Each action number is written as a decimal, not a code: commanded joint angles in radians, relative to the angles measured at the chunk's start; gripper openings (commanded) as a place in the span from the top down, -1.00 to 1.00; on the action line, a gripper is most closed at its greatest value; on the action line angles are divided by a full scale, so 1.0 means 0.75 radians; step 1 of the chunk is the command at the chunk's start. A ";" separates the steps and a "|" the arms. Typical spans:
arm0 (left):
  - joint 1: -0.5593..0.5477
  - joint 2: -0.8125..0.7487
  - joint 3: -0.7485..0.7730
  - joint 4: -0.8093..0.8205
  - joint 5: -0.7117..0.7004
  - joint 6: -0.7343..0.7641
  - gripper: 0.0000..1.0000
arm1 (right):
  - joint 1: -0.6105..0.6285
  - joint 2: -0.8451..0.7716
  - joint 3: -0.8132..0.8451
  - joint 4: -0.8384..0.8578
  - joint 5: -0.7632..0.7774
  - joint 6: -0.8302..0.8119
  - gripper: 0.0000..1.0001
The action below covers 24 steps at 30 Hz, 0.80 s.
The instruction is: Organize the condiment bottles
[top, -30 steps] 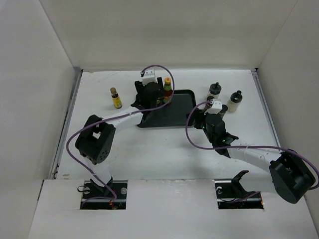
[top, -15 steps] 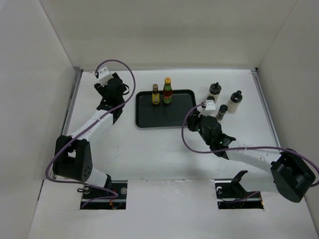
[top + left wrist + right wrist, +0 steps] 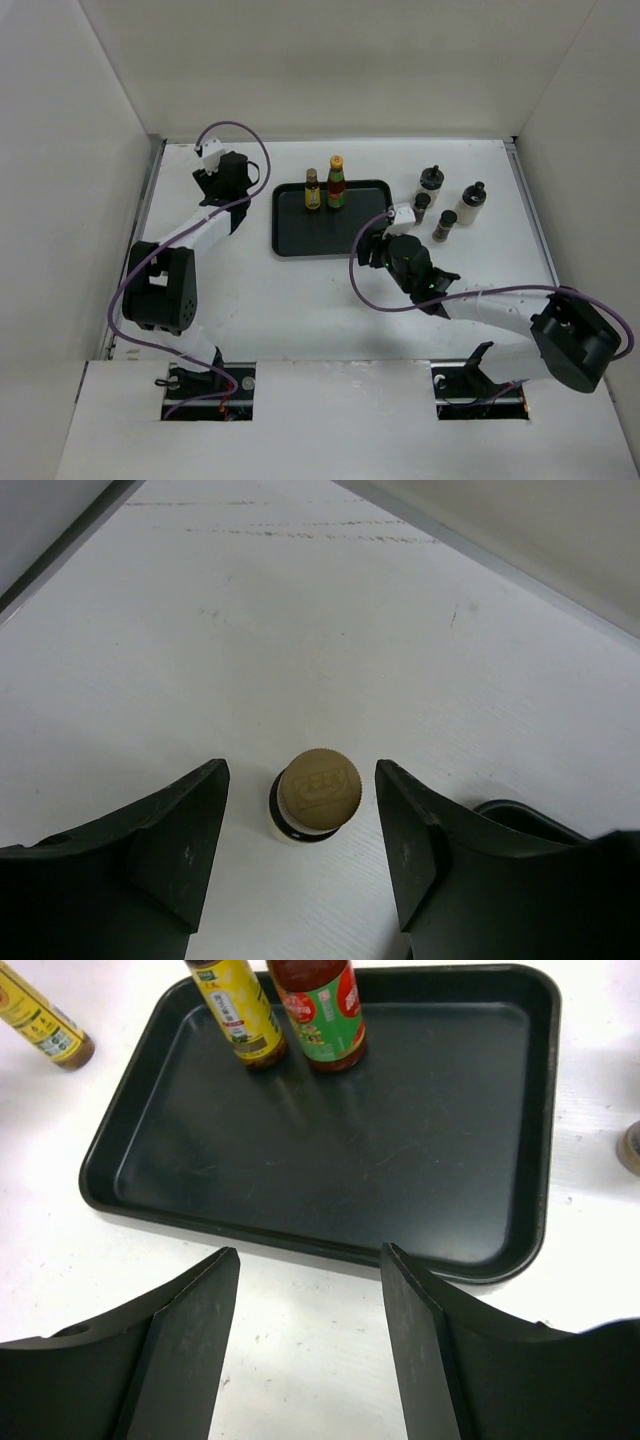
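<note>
My left gripper (image 3: 228,185) (image 3: 300,772) is open at the far left of the table. The brown cap of a yellow-labelled bottle (image 3: 318,790) sits between its fingers, with a gap on each side. My right gripper (image 3: 370,248) (image 3: 310,1253) is open and holds nothing, over bare table just in front of the black tray (image 3: 345,235) (image 3: 520,1160). In the tray's back stand a yellow-labelled bottle (image 3: 313,190) (image 3: 238,1015) and the red-sauce bottle (image 3: 336,182) (image 3: 322,1015). Right of the tray stand two dark jars (image 3: 422,207) (image 3: 444,225) and two cream shakers (image 3: 430,182) (image 3: 471,203).
White walls close in the table at the left, back and right. The tray's corner (image 3: 520,815) lies just right of my left fingers. The left bottle's label (image 3: 40,1022) shows at the upper left of the right wrist view.
My left gripper left the tray, where a yellow-labelled bottle now stands, and swung left over the other bottle. My right gripper drew back from the dark jars toward the tray's front.
</note>
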 commanded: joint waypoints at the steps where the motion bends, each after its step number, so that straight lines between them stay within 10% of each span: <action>1: 0.009 0.002 0.099 0.034 0.017 -0.009 -0.14 | 0.026 0.016 0.077 0.071 -0.010 -0.029 -0.31; 13: 0.021 0.039 0.113 0.026 0.058 -0.011 0.45 | 0.030 -0.009 0.065 0.071 -0.008 -0.037 -0.35; 24: -0.089 -0.243 0.083 0.042 0.009 0.001 0.57 | 0.008 -0.031 0.042 0.075 -0.002 -0.025 -0.38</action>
